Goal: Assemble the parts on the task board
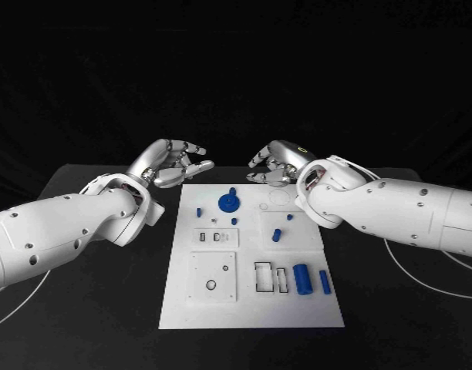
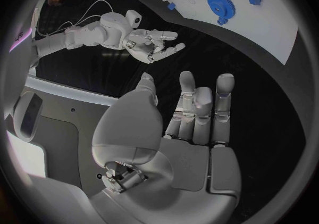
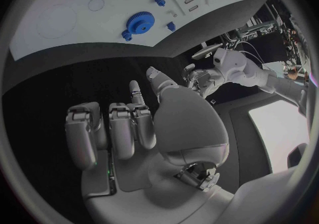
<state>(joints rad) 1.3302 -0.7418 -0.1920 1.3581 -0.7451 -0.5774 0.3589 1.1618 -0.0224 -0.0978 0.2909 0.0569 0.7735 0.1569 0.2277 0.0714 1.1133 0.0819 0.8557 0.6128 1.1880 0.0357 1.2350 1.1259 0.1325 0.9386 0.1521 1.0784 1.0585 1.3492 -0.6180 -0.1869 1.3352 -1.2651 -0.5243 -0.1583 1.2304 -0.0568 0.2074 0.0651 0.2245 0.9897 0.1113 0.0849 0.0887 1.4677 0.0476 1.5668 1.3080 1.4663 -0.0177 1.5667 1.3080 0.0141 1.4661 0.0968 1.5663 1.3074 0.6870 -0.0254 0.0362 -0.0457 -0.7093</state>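
The white task board lies in the middle of the black table. A blue gear sits near its far end, with small blue pieces around it. Two blue cylinders lie at the near right. My left hand hovers beyond the board's far left corner, fingers apart and holding nothing. My right hand hovers beyond the far right corner, also with nothing in it. In the left wrist view my left hand faces the right hand, the gear and the board. The right wrist view shows my right hand, gear and left hand.
A square inset plate with holes and a pair of rectangular slots sit in the board's near half. White cables trail over the table on the right, and another cable on the left.
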